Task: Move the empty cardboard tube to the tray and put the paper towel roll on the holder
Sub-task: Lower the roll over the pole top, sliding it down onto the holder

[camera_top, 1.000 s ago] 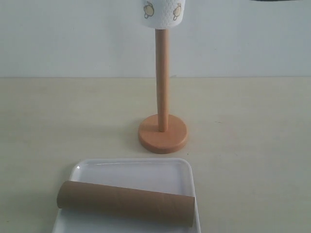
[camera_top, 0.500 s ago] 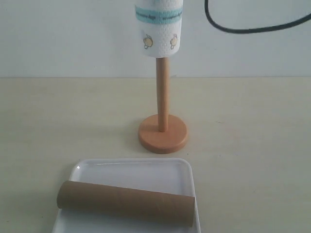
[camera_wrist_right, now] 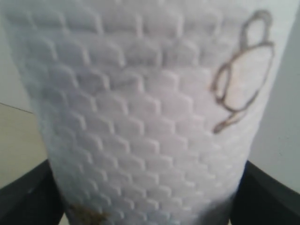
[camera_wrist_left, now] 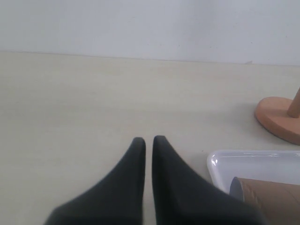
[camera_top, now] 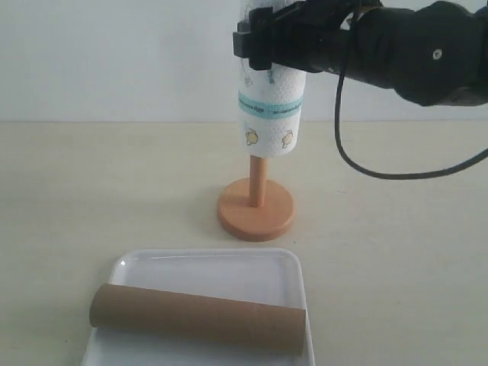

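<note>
Our right gripper [camera_top: 273,40] clamped the paper towel roll [camera_top: 268,114] partway down the holder [camera_top: 256,212]; our left gripper [camera_wrist_left: 149,140] sat pressed together near the tray [camera_wrist_left: 216,164].

Paper towel roll [camera_top: 268,114] lower on holder [camera_top: 256,212] (right end effector [camera_top: 273,40] now vis.).

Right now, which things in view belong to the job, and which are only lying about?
Job: paper towel roll, holder, cardboard tube, tray, right end effector gripping the roll.
Not the job: table, black cable, left end effector, shut and empty.
</note>
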### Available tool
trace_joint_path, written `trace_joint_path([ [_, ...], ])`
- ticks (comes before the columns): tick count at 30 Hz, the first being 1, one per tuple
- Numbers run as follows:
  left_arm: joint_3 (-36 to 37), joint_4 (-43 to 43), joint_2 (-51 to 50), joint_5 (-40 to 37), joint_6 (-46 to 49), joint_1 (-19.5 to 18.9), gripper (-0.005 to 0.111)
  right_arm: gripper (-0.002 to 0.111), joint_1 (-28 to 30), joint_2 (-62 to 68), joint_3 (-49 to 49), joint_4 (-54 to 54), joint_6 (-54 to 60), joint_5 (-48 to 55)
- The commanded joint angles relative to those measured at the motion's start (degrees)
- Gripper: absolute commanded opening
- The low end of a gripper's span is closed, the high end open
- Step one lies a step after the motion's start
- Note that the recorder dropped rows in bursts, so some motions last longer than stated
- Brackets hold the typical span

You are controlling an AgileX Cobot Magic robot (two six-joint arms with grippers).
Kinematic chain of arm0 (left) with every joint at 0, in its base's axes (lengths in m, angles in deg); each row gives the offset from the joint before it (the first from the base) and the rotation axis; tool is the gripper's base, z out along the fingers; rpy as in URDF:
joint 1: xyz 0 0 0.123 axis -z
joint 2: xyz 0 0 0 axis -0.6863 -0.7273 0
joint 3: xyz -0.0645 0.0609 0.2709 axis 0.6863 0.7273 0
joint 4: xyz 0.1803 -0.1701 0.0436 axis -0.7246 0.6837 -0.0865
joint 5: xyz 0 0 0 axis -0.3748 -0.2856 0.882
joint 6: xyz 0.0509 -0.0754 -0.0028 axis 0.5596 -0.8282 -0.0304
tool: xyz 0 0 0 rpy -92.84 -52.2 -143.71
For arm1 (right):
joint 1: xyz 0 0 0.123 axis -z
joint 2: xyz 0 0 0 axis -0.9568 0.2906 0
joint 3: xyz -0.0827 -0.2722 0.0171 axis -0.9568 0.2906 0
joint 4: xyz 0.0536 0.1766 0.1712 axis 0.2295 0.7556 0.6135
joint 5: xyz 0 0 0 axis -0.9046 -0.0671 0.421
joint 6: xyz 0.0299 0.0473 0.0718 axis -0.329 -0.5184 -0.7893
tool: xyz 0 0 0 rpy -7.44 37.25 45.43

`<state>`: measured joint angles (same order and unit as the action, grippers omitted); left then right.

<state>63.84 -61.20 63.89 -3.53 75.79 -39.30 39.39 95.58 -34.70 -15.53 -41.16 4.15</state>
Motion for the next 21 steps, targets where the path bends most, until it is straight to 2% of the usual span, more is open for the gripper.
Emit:
trace_joint_path([
  [1, 0.21, -0.11, 0.19, 0.06, -0.40, -0.10, 0.005, 0.001, -0.01, 0.57, 1.54, -0.37, -0.31, -3.98],
  [21, 0.21, -0.11, 0.19, 0.06, -0.40, -0.10, 0.005, 0.001, -0.01, 12.51, 1.54, -0.37, -1.43, -9.22],
])
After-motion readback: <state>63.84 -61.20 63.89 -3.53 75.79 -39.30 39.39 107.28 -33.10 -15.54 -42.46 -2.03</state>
